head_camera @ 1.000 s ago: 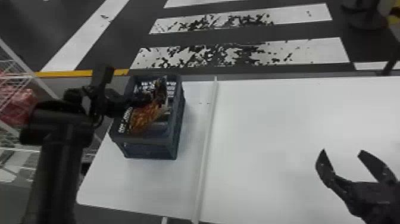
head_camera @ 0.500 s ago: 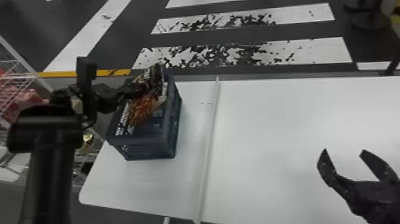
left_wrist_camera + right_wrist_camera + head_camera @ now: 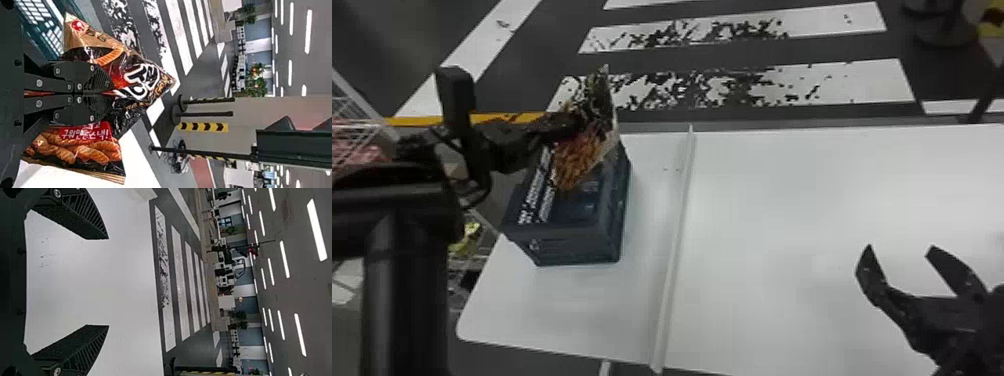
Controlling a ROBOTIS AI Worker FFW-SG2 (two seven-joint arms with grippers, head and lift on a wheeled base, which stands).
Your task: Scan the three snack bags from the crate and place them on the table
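Lifting of one snack bag out for scanning. The left black two-fingered claw (image 3: 111, 93) was clenched on a glossy snack bag (image 3: 141, 84) of black, red and brown film, printed with golden fried pieces; the film was gathered at the pinch, its ends spreading to either side. In the head view the bag hung tilted over the dark blue-grey plastic crate (image 3: 577, 245), its lower end overlapping the crate's mouth; whether it touched the rim could not be told. The right black two-fingered claw (image 3: 900, 248) was released, its fingers apart above the smooth white desk (image 3: 782, 225).

The step in hand was judged to be taking a bag from the crate. The next move called for raising its lower end past the rim, then turning a flat, printed face to be scanned before setting it down; the creased film might have hidden the code.

The crate stood upright on the desk, beside a raised white strip (image 3: 674, 240). Its interior was too dark to tell how many bags it held
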